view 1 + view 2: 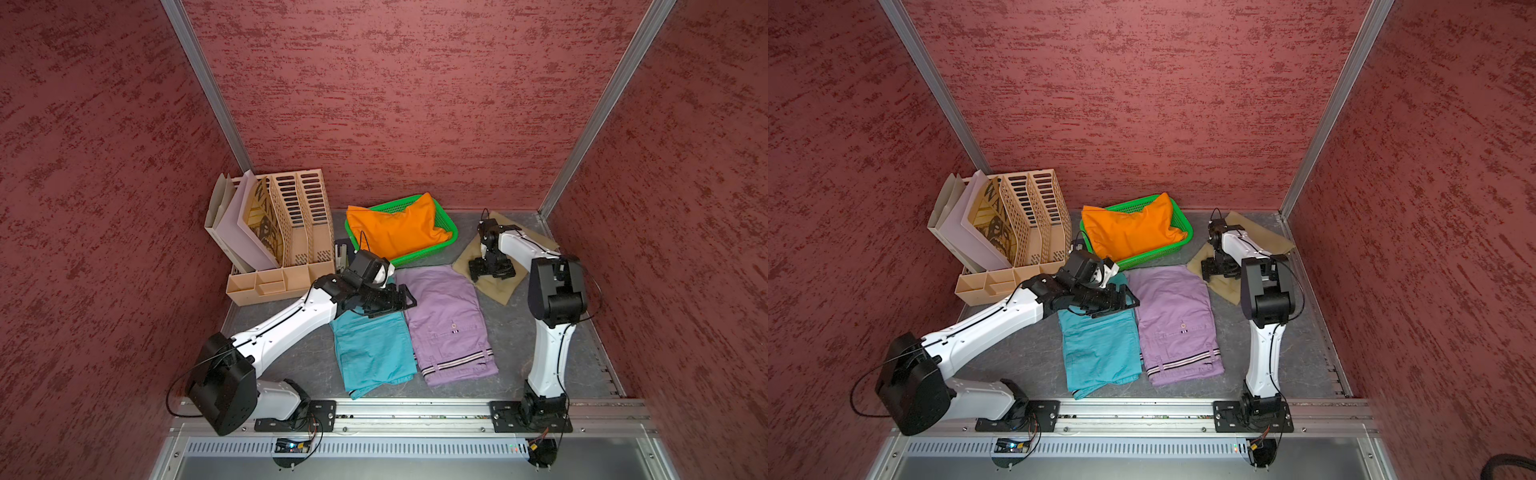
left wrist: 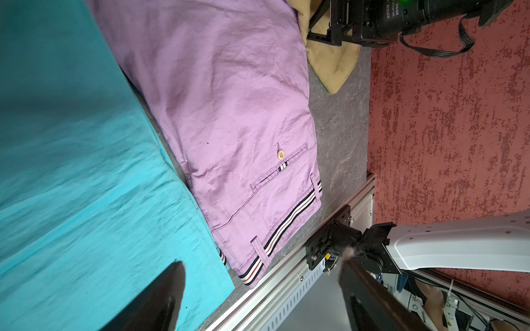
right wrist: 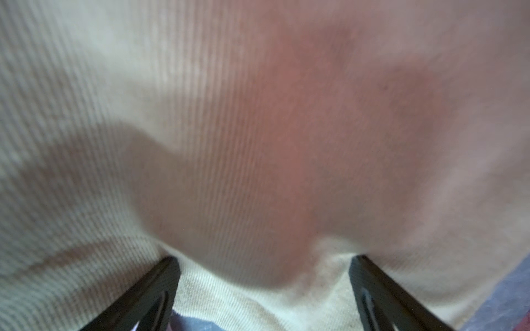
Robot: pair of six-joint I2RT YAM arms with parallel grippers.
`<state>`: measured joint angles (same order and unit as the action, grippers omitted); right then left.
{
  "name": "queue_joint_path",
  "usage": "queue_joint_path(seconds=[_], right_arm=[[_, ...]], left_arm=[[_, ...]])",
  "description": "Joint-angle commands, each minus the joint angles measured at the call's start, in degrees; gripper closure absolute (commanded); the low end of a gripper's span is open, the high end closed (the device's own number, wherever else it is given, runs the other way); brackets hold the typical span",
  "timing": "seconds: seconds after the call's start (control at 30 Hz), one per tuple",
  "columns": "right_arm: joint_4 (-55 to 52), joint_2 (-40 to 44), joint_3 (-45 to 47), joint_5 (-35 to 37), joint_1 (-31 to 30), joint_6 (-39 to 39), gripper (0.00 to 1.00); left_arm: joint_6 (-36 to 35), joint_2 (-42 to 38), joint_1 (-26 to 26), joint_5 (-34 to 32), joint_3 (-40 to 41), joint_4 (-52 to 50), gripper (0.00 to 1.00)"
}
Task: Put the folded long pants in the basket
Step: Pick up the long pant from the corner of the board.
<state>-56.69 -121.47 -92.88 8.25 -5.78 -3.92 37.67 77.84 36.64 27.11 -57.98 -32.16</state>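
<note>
Four folded pants are counted, one basket, one file organiser. The orange pants [image 1: 397, 230] are seen inside the green basket [image 1: 451, 232] at 12 o'clock of the floor, with one corner draped over the rim. The lilac pants [image 1: 446, 324] and the teal pants [image 1: 372, 353] are laid flat at the centre, side by side with edges touching, waistbands toward 6 o'clock. The khaki pants [image 1: 496, 286] are spread at 2 o'clock, one corner just beside the lilac pair.

The beige file organiser [image 1: 286, 237] is stood at 10 o'clock, close to the basket. Bare grey floor is left at 4 o'clock and along the 6 o'clock rail.

The left gripper [image 1: 405, 297] is held over the teal pair's far edge, jaws apart, nothing between them. The right gripper [image 1: 492, 270] is pressed down on the khaki cloth, jaws spread wide; in the wrist view, cloth [image 3: 258, 143] fills the frame between the fingers [image 3: 149, 289].
</note>
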Motion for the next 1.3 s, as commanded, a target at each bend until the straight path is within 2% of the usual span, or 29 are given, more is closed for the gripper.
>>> queue_joint_path(seconds=[0.0, 0.13, 0.23, 0.27, 0.3, 0.33, 0.43, 0.5, 0.53, 0.6, 0.7, 0.77, 0.9, 1.03, 1.1, 1.27], right_arm=[[0.30, -4.12, -2.97, 3.07, 0.85, 0.41, 0.02], [-1.49, -6.81, -3.68, -1.96, 1.02, 0.67, 0.02], [-2.12, -7.73, -3.80, -3.61, 1.05, 0.58, 0.07], [-2.10, -7.71, -3.96, -4.25, 1.09, 0.91, 0.13], [-2.38, -7.72, -4.25, -5.70, 1.18, 1.11, 0.27], [-2.83, -8.02, -4.69, -6.36, 1.29, 0.92, 0.34], [-3.82, -9.72, -5.56, -7.58, 1.32, 0.82, 0.37], [-4.25, -10.75, -5.96, -8.06, 1.35, 0.69, 0.43], [-4.15, -10.85, -5.91, -8.27, 1.30, 0.68, 0.49], [-3.98, -11.69, -5.84, -7.98, 1.30, 0.67, 0.69], [-3.25, -12.20, -5.33, -8.32, 1.41, 0.50, 0.85], [-2.82, -12.75, -5.01, -7.96, 1.41, 0.67, 1.00], [-0.25, -11.55, -3.54, -7.79, 1.48, 0.08, 1.00], [4.19, -6.35, -0.26, -11.71, 3.40, -1.76, 1.00], [6.95, -1.93, 1.38, -20.13, 5.54, -3.57, 1.00], [12.81, 7.13, 5.33, -32.92, 9.21, -9.74, 1.00]], left_arm=[[-0.80, 0.12, 0.18, 0.22, -1.17, -0.23, 0.11], [-1.02, -0.15, 0.19, 0.12, -1.17, -0.46, 0.11], [-1.31, -0.03, 0.10, 0.12, -1.50, -0.79, 0.11], [-1.36, 0.02, 0.10, 0.10, -1.59, -0.80, 0.11], [-1.31, -0.08, 0.10, 0.12, -1.54, -0.88, 0.11], [-1.31, -0.16, 0.11, 0.20, -1.46, -0.88, 0.11], [-1.22, -0.24, 0.10, 0.20, -1.26, -0.80, 0.11], [-1.35, -0.19, 0.01, 0.19, -1.26, -0.80, 0.11], [-1.29, -0.08, 0.00, 0.21, -1.35, -0.93, 0.11], [-1.40, 0.02, 0.01, 0.21, -1.44, -1.23, 0.11], [-1.34, -0.05, 0.00, -0.02, -1.26, -1.24, 0.11], [-1.01, 0.03, 0.00, -0.04, -1.26, -1.02, 0.11], [-0.84, 0.04, 0.08, -0.17, -1.32, -1.10, 0.11], [-0.36, -0.75, 0.18, -0.77, -1.23, -1.46, 0.11], [0.10, -1.35, 0.18, -0.94, -0.62, -0.90, 0.11], [0.56, -1.53, 0.49, -1.04, -0.56, -0.62, 0.12]])
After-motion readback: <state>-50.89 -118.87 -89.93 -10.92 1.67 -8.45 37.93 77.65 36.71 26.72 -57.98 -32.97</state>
